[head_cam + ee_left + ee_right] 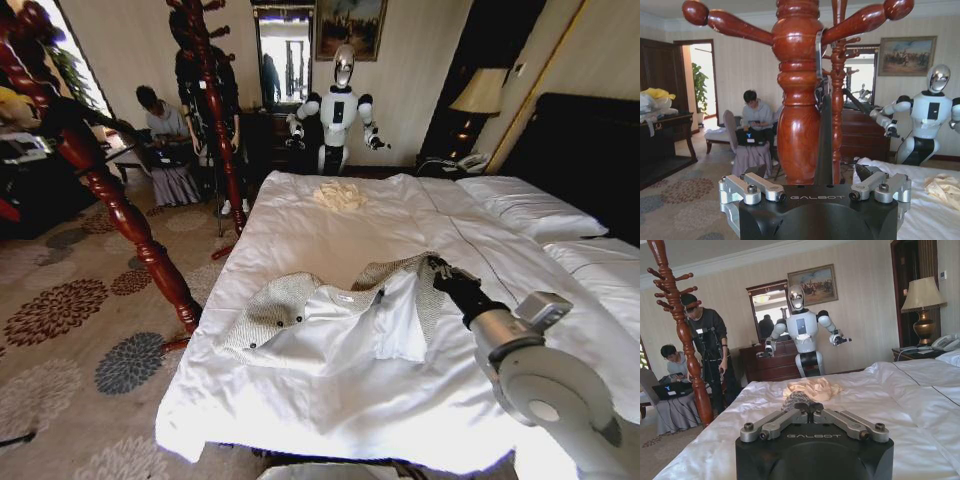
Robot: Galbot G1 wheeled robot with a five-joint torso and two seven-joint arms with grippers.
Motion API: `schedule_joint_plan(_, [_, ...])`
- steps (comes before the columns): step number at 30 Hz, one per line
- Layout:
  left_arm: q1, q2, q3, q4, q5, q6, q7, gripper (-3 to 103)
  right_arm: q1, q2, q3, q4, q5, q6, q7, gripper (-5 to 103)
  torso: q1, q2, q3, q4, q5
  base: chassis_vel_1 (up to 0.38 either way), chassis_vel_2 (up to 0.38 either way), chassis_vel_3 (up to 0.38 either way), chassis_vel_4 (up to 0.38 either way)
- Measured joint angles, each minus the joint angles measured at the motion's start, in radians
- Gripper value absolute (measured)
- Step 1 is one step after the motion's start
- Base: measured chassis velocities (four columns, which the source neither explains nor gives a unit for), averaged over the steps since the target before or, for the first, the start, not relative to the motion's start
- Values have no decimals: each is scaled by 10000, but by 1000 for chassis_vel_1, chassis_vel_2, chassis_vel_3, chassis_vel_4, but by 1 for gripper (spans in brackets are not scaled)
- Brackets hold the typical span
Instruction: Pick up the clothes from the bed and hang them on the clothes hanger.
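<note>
R gripper (437,265) jaws shut on clothes (330,315); wooden coat stand (120,205) beside bed (300,410).

— Where am I driving today?

— I'm in a hotel-style bedroom. I see a wide bed (330,400) with white pillows (528,205), a bedside lamp (923,307) beside a telephone (946,342), a floral carpet (70,330), a framed painting (812,285) above a mirror (766,310) and dresser (771,365), and a turned wooden coat stand (799,100).

Dim warm room, daylight glare upper left – fisheye-bent edges, white bed (330,400) bright
</note>
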Motion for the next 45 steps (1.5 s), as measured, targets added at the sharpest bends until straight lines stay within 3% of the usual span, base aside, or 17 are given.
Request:
schedule_joint_plan(12, [89, -84, 169, 125, -75, -151, -21, 103, 57, -62, -228, 0, -74, -19, -6, 1, 0, 0, 0, 1, 0, 0, 0, 0, 0])
schedule_joint_plan(17, [115, -109, 162, 70, -71, -258, 47, 79, 24, -102, -157, 0, -75, -22, -3, 1, 0, 0, 0, -1, 1, 0, 0, 0, 0])
schedule_joint_plan(19, [116, -115, 161, 58, -70, -269, 51, 79, 25, -107, -154, 0, -75, -21, -3, 1, 0, 0, 0, -2, 1, 0, 0, 0, 0])
schedule_joint_plan(24, [120, -128, 165, 62, -70, -333, 69, 57, 32, -132, -150, 0, -75, -22, -4, 1, -1, 0, 0, -1, 0, 0, 0, 0, 0])
schedule_joint_plan(25, [120, -129, 165, 64, -70, -347, 76, 57, 38, -133, -151, 0, -75, -22, -4, 1, 0, 0, 0, -2, 0, 0, 0, 0, 0])
schedule_joint_plan(26, [119, -131, 166, 73, -67, -400, 110, 46, 52, -134, -162, 0, -75, -22, -6, 1, -1, 0, 0, -2, 0, 0, 0, 0, 0])
schedule_joint_plan(28, [119, -133, 166, 76, -64, -431, 125, 46, 59, -135, -173, 0, -75, -22, -10, 1, -1, 0, 0, -1, 0, 0, 0, 0, 0])
schedule_joint_plan(29, [108, -133, 166, 90, -62, -518, 182, 35, 76, -143, -194, 0, -80, -23, -13, 1, -1, 0, 0, -1, 0, 0, 0, 0, 0])
schedule_joint_plan(31, [103, -133, 166, 96, -62, -551, 212, 35, 81, -145, -198, 0, -82, -24, -14, 1, -1, 0, 0, -1, 0, 0, 0, 0, 0])
schedule_joint_plan(34, [82, -127, 167, 103, -69, -783, 455, 22, 110, -147, -218, 0, -85, -26, -17, 1, 0, 0, 0, -8, 4, 0, 0, 0, 0])
schedule_joint_plan(45, [-69, -198, -106, -346, -134, -1420, 811, 18, 127, -122, -251, 0, -113, -28, -17, 1, -1, 0, -1, 5, 1, 0, 0, 0, 0])
